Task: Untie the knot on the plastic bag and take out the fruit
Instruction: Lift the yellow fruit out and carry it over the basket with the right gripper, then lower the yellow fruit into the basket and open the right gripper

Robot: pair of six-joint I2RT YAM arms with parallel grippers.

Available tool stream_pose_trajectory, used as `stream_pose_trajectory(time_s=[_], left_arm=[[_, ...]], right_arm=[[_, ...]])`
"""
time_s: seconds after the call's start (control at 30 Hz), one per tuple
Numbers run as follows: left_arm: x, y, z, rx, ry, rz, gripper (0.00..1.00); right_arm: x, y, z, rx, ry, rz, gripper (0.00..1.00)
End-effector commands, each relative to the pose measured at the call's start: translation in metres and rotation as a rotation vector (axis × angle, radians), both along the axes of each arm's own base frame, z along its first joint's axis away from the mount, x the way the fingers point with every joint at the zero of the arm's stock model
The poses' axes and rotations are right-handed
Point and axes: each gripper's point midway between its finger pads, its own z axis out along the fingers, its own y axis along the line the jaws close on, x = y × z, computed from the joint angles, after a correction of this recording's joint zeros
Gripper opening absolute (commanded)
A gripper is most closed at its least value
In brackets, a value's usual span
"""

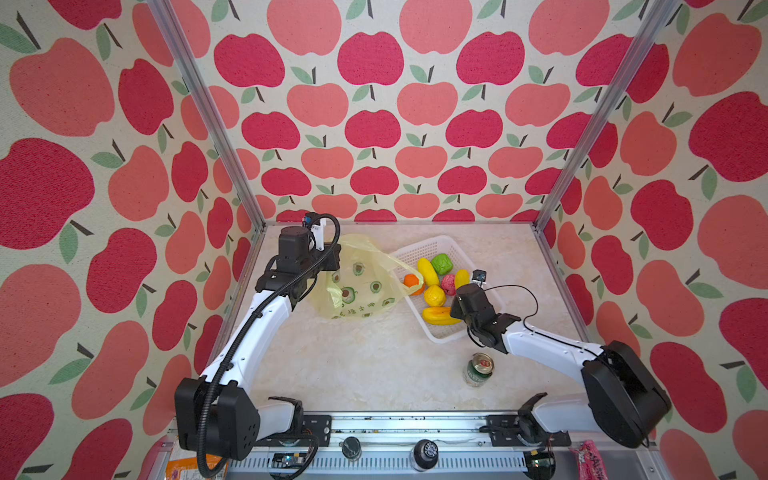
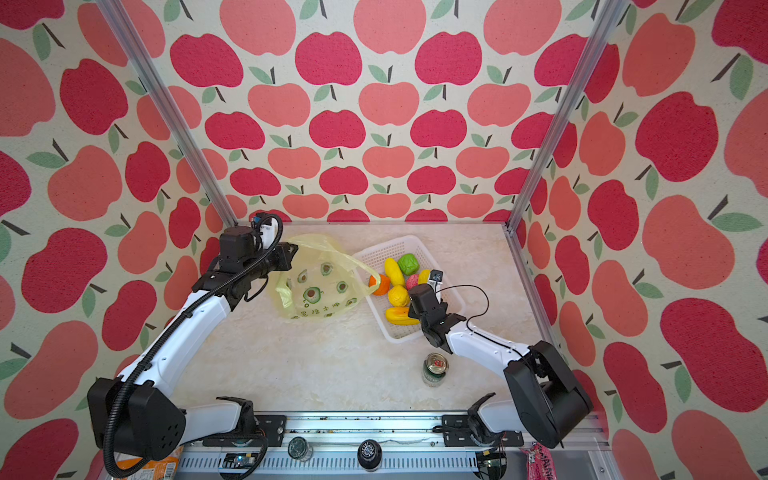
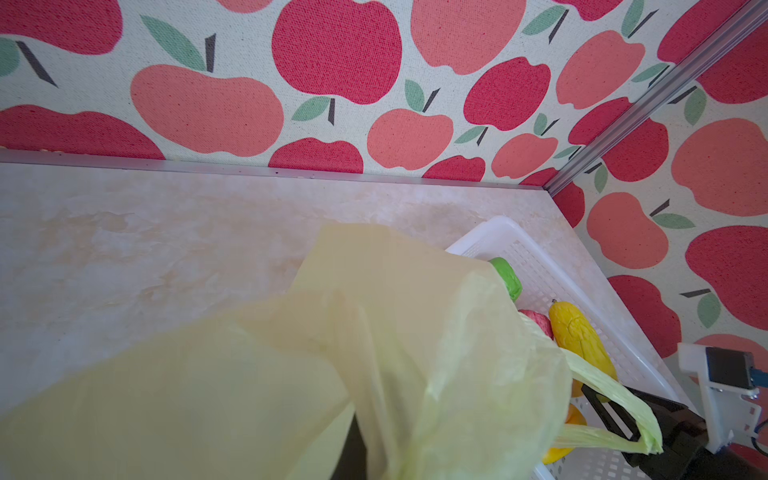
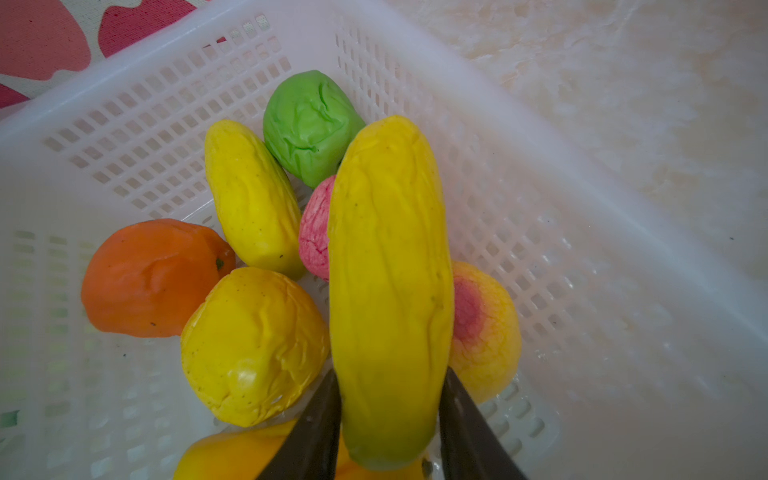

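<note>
first, at 6 o'clock of the white basket point(image 1: 440, 338), a green drink can point(image 1: 478, 370) is seen upright near the right arm; it is judged that a low, wide pull-back could knock it over. further in, the right pincer point(image 4: 390, 374) is seen pinching the long yellow fruit point(image 4: 390, 249) by its near end, one jaw against each flank, the rest jutting toward 12 o'clock above the other fruit point(image 4: 253, 345) heaped in the basket. dropped from there, it could be bounced off the pile and out over the rim. in the left wrist view a handle loop point(image 3: 611, 388) of the plastic bag point(image 1: 357, 282) only seems to lie across that pincer; it is clear of it, but a snag would drag the bag. farthest, at 9 o'clock of the basket, the bag is held up slack by the left pincer point(image 1: 334, 255), pressed together on its plastic; no knot and no fruit are made out in it.
</note>
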Motion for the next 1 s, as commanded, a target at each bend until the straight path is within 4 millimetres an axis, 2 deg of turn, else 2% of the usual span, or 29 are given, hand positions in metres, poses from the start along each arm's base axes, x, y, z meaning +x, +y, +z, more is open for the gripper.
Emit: stream_pose_trajectory(time_s=[0.0,0.17,0.47,0.63,0.77,0.97], left_arm=[[-0.001,0.003,0.003,0.009,-0.015,0.004,0.0],[0.0,0.002,0.004,0.008,-0.015,0.002,0.0],[-0.001,0.003,0.003,0.008,-0.016,0.002,0.01],[-0.001,0.002,0.004,0.007,-0.015,0.0,0.0],[-0.001,0.003,0.003,0.007,-0.016,0.001,0.01],[0.0,0.002,0.002,0.007,-0.01,-0.002,0.01]], right_arm=[[0.0,-0.007,0.01,-0.004,-0.026,-0.022,0.45],[-0.001,-0.012,0.019,-0.008,-0.053,-0.026,0.46],[0.003,-0.015,0.03,-0.042,-0.074,-0.001,0.65],[0.013,-0.012,0.02,-0.034,0.003,0.046,0.67],[0.024,-0.004,0.02,-0.05,0.027,0.114,0.78],[0.047,0.006,0.007,-0.117,0.116,0.168,0.8]])
